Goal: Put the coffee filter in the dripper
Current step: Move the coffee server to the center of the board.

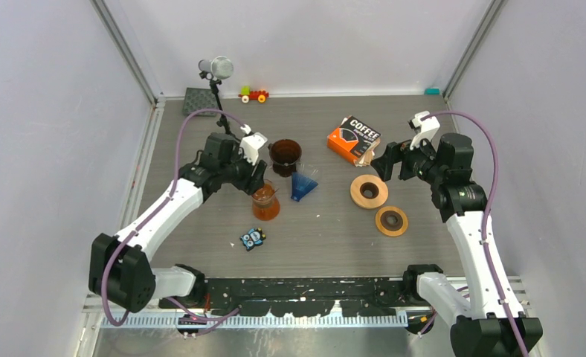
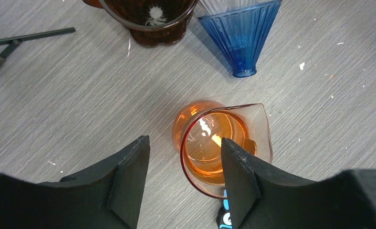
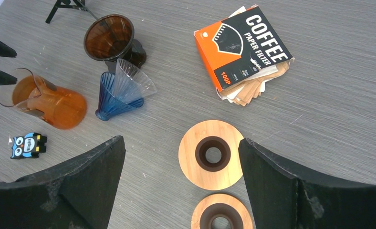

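The orange-and-black coffee filter box (image 1: 355,139) lies at the back right, with brown paper filters (image 3: 253,88) sticking out of its open end. A dark brown dripper (image 1: 285,155) stands upright mid-table. A blue ribbed dripper (image 1: 303,184) lies on its side beside it. My left gripper (image 2: 184,140) is open over an orange glass carafe (image 2: 210,143), one finger outside its rim and the other above its mouth, with gaps on both sides. My right gripper (image 3: 181,140) hangs wide open and empty above a wooden ring (image 3: 210,155), just in front of the box.
A second, smaller wooden ring (image 1: 391,221) lies nearer the front right. An owl toy (image 1: 253,239) sits in front of the carafe. A microphone on a tripod (image 1: 216,68) and a small toy car (image 1: 253,94) stand at the back left.
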Robot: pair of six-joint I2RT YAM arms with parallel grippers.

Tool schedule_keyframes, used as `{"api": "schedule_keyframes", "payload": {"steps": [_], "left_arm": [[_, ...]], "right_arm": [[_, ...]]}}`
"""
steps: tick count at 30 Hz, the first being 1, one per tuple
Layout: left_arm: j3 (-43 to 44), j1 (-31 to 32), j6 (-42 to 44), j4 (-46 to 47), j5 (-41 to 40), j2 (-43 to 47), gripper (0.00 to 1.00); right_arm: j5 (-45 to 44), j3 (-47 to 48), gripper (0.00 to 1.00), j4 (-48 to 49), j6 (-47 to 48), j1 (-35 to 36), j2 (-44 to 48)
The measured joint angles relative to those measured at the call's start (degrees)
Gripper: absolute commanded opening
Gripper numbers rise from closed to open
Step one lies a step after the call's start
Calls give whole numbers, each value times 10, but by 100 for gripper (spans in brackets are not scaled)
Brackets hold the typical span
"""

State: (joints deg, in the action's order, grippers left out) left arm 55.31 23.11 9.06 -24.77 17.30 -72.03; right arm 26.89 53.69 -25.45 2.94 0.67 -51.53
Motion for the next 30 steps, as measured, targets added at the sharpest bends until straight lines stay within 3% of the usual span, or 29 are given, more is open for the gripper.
{"api": "schedule_keyframes", "payload": {"steps": [14,30], "left_arm": [[0,5,19,-32,21,-41,13],[-24,22,33,-87,80,18,0]], "right_arm": [[3,0,93,-2,2,0,-6],[-19,3,93,-33,33,0,-21]]}}
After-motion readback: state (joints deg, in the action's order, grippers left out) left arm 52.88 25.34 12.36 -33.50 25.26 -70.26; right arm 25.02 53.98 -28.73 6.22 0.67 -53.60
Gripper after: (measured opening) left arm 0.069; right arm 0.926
